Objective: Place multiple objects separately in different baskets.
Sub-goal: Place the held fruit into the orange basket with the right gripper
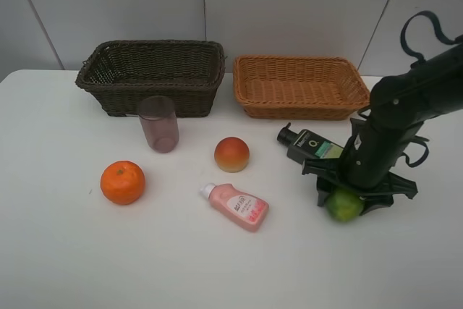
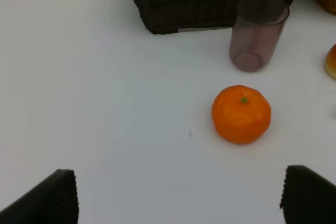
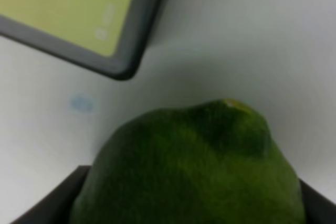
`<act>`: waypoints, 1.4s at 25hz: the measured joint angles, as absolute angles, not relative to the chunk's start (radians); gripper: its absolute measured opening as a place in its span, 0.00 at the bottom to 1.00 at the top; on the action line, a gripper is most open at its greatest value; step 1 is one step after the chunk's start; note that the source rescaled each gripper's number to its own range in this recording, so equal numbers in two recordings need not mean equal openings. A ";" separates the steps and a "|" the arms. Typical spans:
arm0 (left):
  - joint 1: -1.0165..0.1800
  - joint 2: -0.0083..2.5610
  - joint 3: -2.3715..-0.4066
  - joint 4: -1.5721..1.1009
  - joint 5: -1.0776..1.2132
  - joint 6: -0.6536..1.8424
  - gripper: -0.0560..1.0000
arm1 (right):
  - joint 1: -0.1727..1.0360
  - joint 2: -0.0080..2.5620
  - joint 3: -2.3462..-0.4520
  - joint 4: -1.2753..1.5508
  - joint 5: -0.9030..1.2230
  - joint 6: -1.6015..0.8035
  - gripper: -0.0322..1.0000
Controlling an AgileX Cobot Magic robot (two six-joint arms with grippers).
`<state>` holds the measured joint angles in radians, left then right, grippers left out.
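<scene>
My right gripper [image 1: 346, 200] is down at the table with its fingers on both sides of the green bell pepper [image 1: 344, 205], which fills the right wrist view [image 3: 189, 166]. The dark green pump bottle [image 1: 309, 145] lies just behind it and shows in the right wrist view [image 3: 79, 14]. The orange [image 1: 122, 181], purple cup [image 1: 158, 124], peach [image 1: 231, 154] and pink squeeze bottle [image 1: 235, 206] are on the table. The dark brown basket [image 1: 123, 99] and tan basket [image 1: 296, 111] stand at the back. My left gripper [image 2: 178, 198] is open, short of the orange [image 2: 241, 114].
The white table runs to a white wall behind the baskets. In the left wrist view the cup [image 2: 255, 32] stands upright in front of the dark basket [image 2: 173, 14], and the peach [image 2: 332, 62] shows at the edge. The left arm is out of the exterior view.
</scene>
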<state>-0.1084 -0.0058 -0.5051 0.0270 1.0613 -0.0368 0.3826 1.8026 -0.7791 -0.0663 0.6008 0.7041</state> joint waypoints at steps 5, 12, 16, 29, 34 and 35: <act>-0.108 -0.006 -0.505 0.027 1.061 -0.037 1.00 | 0.383 1.739 -0.890 -0.065 0.784 0.586 0.29; -0.108 -0.006 -0.505 0.027 1.061 -0.037 1.00 | 0.383 1.738 -1.125 -0.065 1.015 0.371 0.29; -0.108 -0.006 -0.505 0.027 1.061 -0.037 1.00 | 0.383 1.806 -1.298 -0.072 1.101 0.342 0.29; -0.108 -0.006 -0.505 0.027 1.061 -0.037 1.00 | 0.383 2.121 -1.809 -0.129 1.080 0.245 0.29; -0.108 -0.006 -0.505 0.027 1.061 -0.037 1.00 | 0.371 2.171 -1.841 -0.159 0.924 0.243 0.29; -0.108 -0.006 -0.505 0.027 1.061 -0.037 1.00 | 0.368 2.180 -1.842 -0.159 0.894 0.243 0.29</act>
